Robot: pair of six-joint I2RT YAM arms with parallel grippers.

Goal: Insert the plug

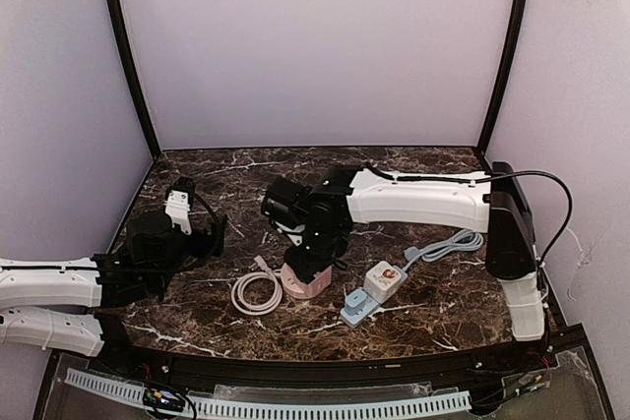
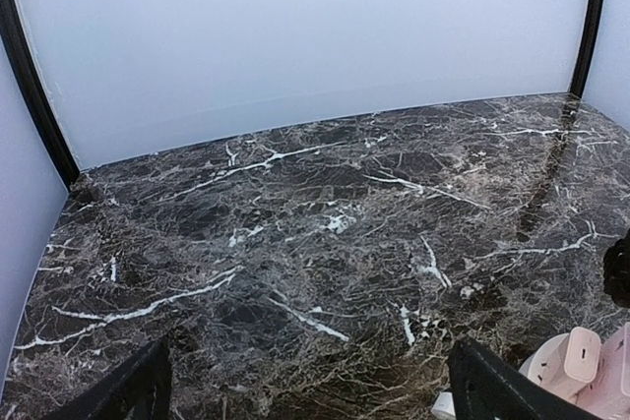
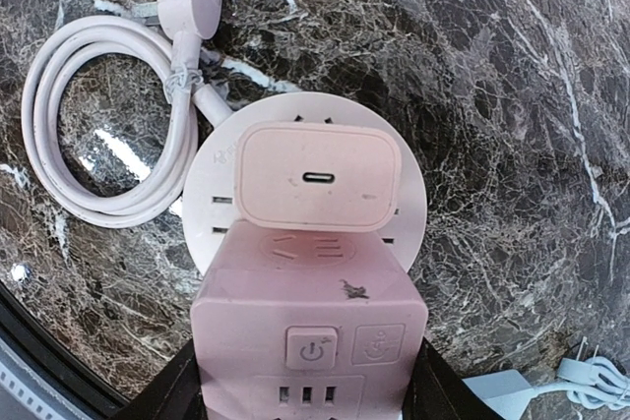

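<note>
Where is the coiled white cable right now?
In the top view the coiled white cable lies on the marble table near the front, just left of the pink socket cube that the right tool grips.

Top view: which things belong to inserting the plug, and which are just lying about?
Job: pink socket cube; pink charger; coiled white cord with its plug.
Probably lying about: white power strip; blue adapter; grey cable.
</note>
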